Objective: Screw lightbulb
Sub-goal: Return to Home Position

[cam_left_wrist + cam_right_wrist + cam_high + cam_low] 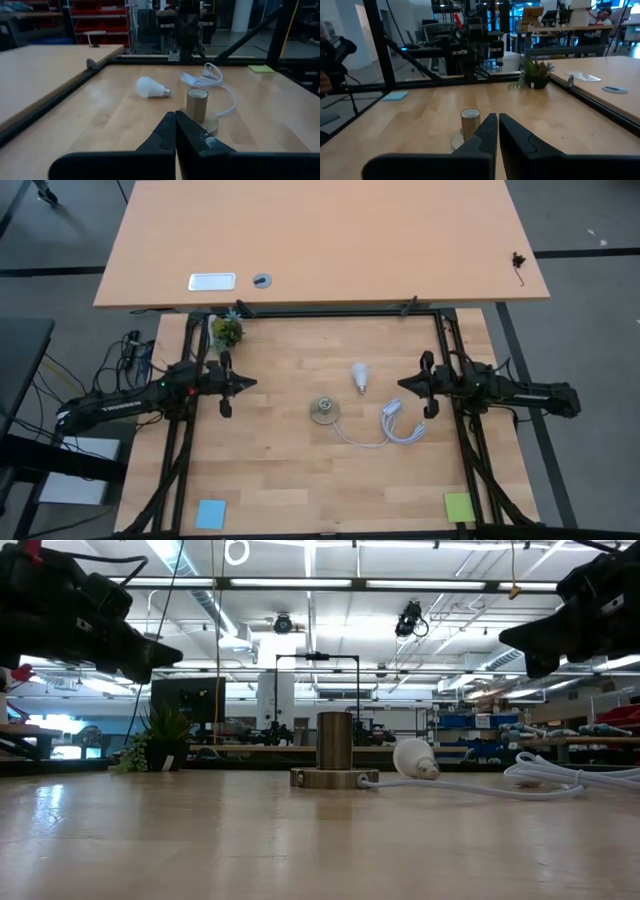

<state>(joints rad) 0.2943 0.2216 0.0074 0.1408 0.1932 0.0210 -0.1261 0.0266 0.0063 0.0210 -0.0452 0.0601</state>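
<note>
The white lightbulb lies on its side on the wooden table, just right of centre, its screw base turned toward the near edge. A short way to its near left stands the metal socket, an upright tube on a round foot. The socket's white cable lies coiled to the right of it. My left gripper hovers shut at the table's left, pointing level toward the socket. My right gripper hovers shut at the right, level, fingertips aimed at the socket. Neither touches anything.
A small potted plant stands at the far left corner. A blue note and a green note lie near the front corners. Black frame rails border the table, and a larger tabletop lies beyond it.
</note>
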